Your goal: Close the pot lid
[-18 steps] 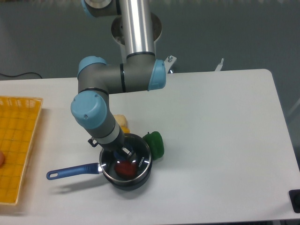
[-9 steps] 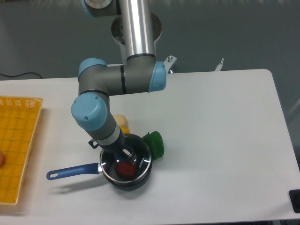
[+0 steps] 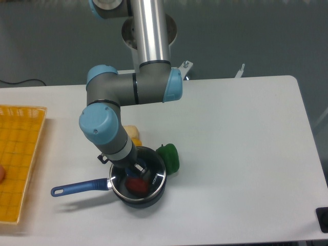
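Pot [image 3: 137,185] at 6 o'clock on the surface [image 3: 230,154], lid [image 3: 138,177] seated on its rim. Hand [image 3: 137,168] over the knob; grip state cannot be told. Risk: lifting while gripping would drag the lid askew.

I can read nothing here: the pot carries small white lettering, too blurred to make out.

Gripper [image 3: 137,169] sits right over the pot [image 3: 138,195] — the glass lid [image 3: 148,179] rests on its rim, something red showing through. Blue handle points left; green pepper [image 3: 168,157] just beside, yellow basket [image 3: 18,154] at the left edge of the white table [image 3: 236,143].
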`<state>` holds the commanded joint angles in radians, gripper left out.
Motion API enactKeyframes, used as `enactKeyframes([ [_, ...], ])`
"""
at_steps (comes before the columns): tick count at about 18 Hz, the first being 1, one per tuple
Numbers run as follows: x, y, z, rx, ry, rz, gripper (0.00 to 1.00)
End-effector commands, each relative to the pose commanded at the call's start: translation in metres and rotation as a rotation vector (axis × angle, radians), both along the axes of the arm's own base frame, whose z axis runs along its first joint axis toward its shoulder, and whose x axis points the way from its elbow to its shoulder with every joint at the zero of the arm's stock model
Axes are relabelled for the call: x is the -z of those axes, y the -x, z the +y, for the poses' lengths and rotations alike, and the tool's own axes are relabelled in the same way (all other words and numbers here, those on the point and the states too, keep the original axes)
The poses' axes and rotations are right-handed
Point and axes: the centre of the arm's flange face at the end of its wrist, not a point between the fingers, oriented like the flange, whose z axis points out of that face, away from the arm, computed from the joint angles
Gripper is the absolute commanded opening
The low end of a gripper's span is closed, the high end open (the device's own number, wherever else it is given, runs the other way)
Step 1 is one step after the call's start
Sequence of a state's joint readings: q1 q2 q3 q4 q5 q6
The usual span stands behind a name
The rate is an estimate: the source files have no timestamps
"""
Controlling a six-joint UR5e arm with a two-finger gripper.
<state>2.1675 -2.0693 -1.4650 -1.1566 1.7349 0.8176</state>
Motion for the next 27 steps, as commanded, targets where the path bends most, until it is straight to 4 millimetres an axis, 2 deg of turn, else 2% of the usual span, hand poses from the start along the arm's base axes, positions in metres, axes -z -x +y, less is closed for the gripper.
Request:
enactKeyframes([
  [27,0.0003,0.0054,0.0021,-0.012,-0.026,0.019,0.52],
])
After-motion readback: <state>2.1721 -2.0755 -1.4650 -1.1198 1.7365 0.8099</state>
